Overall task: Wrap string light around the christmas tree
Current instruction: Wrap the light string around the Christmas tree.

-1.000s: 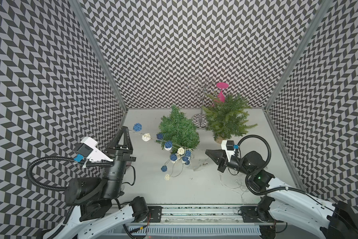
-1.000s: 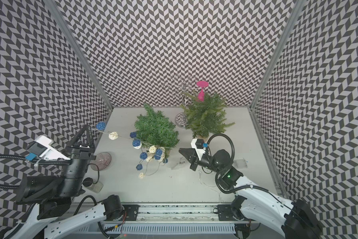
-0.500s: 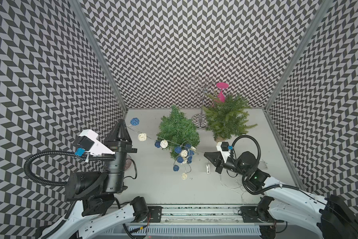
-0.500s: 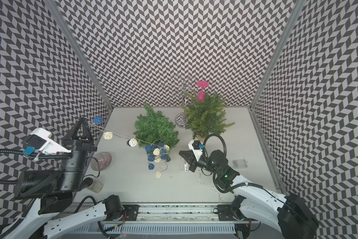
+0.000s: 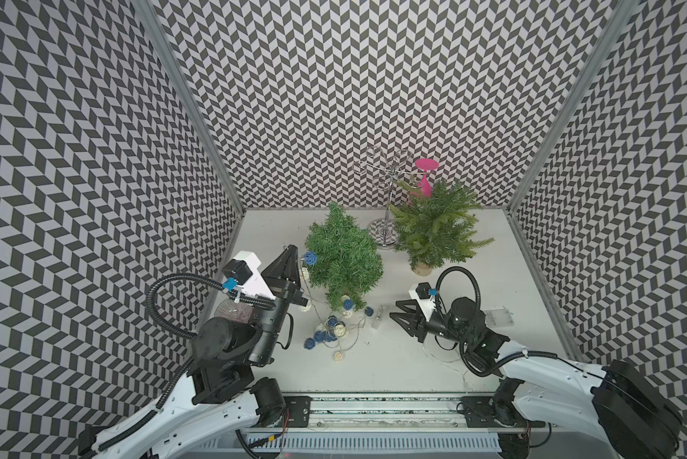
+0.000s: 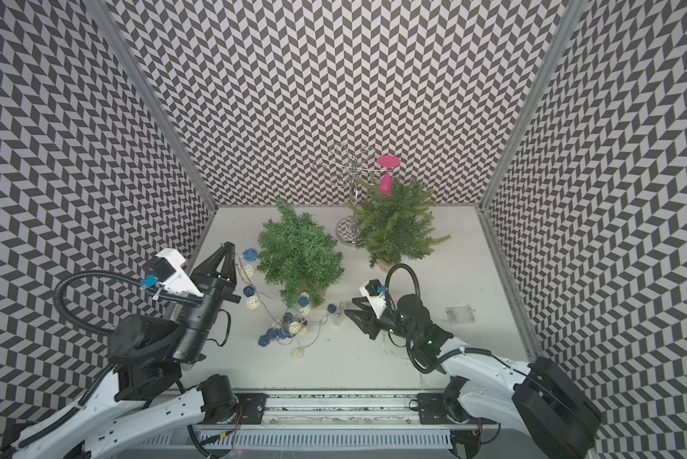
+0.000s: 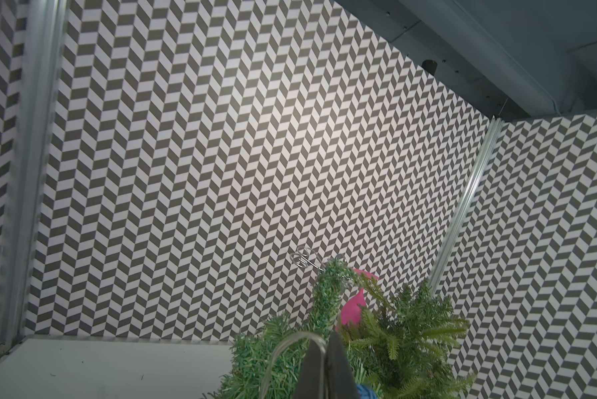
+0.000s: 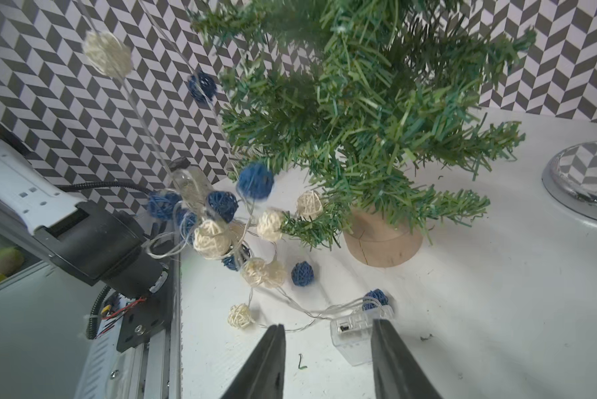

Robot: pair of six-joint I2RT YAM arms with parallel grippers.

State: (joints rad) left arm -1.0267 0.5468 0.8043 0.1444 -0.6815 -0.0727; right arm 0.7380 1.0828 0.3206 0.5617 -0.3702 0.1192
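Pinching string light [image 5: 328, 336]: left claw [image 5: 292, 250] | right claw [image 8: 328, 324]: parted, empty

text and labels: we read none in any view.
battery box [image 8: 354, 340] of the string light [image 8: 210, 238]: clear case, and any marking on it is too small for us to read.
walls [image 5: 333, 99]: we record a chevron pattern only.
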